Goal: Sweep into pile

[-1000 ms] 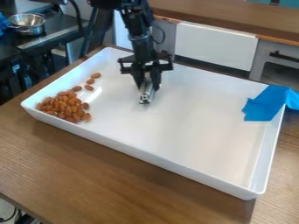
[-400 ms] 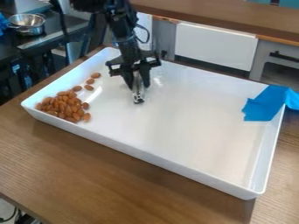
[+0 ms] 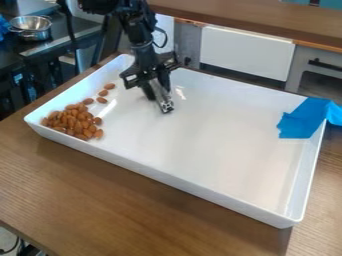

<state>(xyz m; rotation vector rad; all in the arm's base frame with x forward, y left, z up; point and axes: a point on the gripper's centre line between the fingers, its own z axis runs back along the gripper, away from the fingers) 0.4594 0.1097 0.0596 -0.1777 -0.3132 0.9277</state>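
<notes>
The black two-finger gripper [image 3: 157, 88] hangs over the far left part of the white tray [image 3: 167, 174], its fingers closed on a silvery metal bar [image 3: 163, 100]; the bar slants down and rightward in the view, its lower end near the tray floor, though whether the two touch is hard to make out from this angle. The almonds [image 3: 72, 121] lie inside the tray at its left end, most of them heaped close to the near left corner; a few loose almonds [image 3: 102, 100] trail from the heap toward the far side, between the left wall and the gripper. The tray's raised walls stand around all of this, the left one just beside the heap; blue tape [image 3: 306, 120] drapes over the right wall near the far corner and hangs down inside. The tray rests on a wood-grained table [image 3: 127, 210]; past its far side are a white cabinet front [image 3: 246, 51] and, to the right of that, a grey oven front [image 3: 310, 80] with a dark handle [image 3: 325, 65], both below a brown countertop [image 3: 260, 20]. At the upper left a shiny metal bowl [image 3: 31, 27] sits on a dark counter [image 3: 63, 37].
</notes>
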